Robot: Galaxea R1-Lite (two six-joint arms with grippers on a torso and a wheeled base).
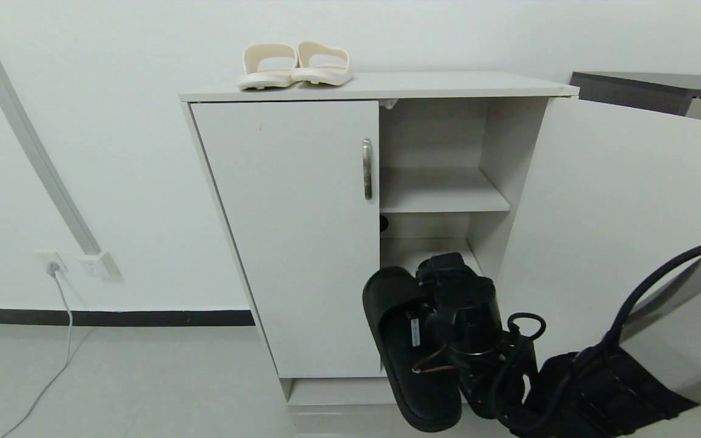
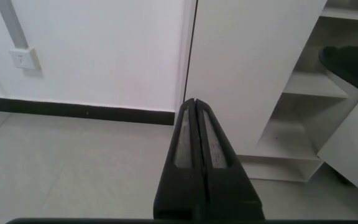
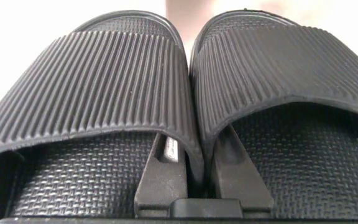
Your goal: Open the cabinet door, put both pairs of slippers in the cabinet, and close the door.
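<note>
Already open: right cabinet door [image 1: 618, 231]. Right gripper [image 3: 197, 162] fingers clamp black slippers [image 1: 399, 340] together, held just before lower shelf [image 1: 429, 249], not yet inside. Cream slippers [image 1: 294, 65] wait atop cabinet [image 1: 448, 85]. Left gripper [image 2: 194, 124] fingers pressed together, empty. Door closing not yet done.

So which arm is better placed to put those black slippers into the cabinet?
The right. The right gripper is shut on the black slippers, holding them just in front of the lower shelf on the cabinet's open side. The left gripper is shut and empty, over the floor.
</note>
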